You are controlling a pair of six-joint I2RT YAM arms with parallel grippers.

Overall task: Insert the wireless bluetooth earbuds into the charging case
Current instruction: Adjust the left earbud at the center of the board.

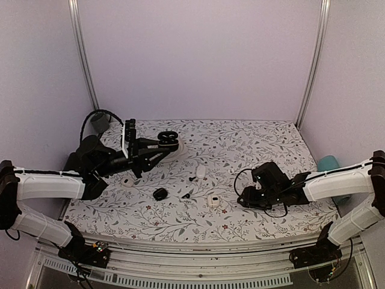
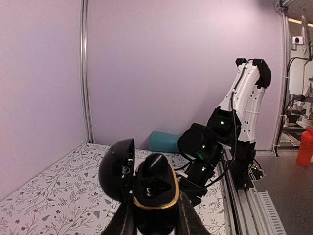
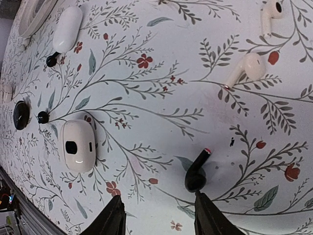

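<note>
One likely slippery earbud [image 3: 197,170], best pinched by its stem, lies near parted right jaws; left jaws clamp the case [image 2: 151,218].

Left end effector [image 2: 155,218] clamped, right one [image 3: 159,215] parted

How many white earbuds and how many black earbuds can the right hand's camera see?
Glossy white stemmed earbuds: 2
Glossy black stemmed earbud: 1
Tiny black bits farther off, too small to tell: 2
Total: 3 sure earbuds
</note>
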